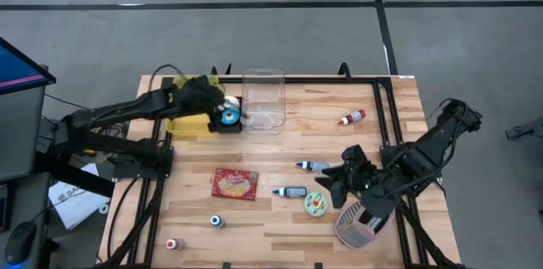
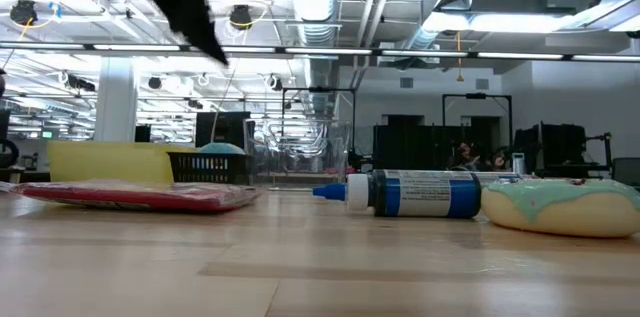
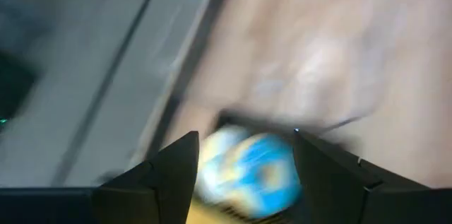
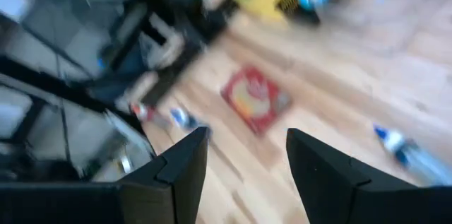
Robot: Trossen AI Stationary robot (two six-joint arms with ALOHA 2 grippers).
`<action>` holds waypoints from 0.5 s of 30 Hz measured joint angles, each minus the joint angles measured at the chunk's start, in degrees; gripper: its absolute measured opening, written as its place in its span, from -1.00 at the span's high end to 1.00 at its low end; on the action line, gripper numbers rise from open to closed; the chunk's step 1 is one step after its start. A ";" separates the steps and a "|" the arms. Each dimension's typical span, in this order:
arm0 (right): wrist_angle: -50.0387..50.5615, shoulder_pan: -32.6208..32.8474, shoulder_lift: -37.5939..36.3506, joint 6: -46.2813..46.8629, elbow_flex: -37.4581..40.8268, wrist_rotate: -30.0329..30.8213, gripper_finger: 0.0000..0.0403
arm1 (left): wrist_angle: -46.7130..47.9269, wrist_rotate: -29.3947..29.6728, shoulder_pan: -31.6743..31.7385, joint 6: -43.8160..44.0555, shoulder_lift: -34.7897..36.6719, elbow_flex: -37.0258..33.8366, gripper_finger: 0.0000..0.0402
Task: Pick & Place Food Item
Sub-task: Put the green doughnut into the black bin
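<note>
A blue-frosted donut (image 1: 228, 116) lies inside a small black basket (image 1: 231, 127) at the table's far left, next to a yellow bin (image 1: 187, 125). My left gripper (image 1: 219, 106) hangs high above the basket, open. In its wrist view the donut (image 3: 251, 174) shows between and beyond the fingers (image 3: 176, 164), which stand clear of it. My right gripper (image 1: 335, 182) hovers open over the table's right half with nothing between its fingers (image 4: 321, 160). It is beside a cream donut with green frosting (image 1: 316, 204).
A clear plastic tub (image 1: 263, 99) stands right of the black basket. On the wood lie a red packet (image 1: 234, 183), two blue-capped bottles (image 1: 293, 192) (image 1: 312, 165), a red bottle (image 1: 352, 117), two small upright bottles and a pink basket (image 1: 356, 226) at the near right.
</note>
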State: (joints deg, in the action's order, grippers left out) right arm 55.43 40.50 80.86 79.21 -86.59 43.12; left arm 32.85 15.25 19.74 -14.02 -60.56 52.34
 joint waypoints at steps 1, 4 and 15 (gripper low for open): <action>1.44 0.11 0.02 1.30 0.62 -2.47 0.07 | -0.47 -2.30 -2.03 1.93 1.69 0.00 -0.09; 4.80 -1.01 -0.04 7.10 3.40 -11.20 0.07 | -3.92 -6.07 -9.76 6.02 6.25 0.02 -0.07; -0.40 -11.82 4.57 -0.02 13.68 -36.86 0.07 | -14.52 20.93 -36.07 9.95 5.19 9.68 -0.10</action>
State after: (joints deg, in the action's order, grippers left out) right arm 55.03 28.68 85.43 79.19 -72.91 6.26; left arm 18.33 36.18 -16.33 -4.08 -55.37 62.01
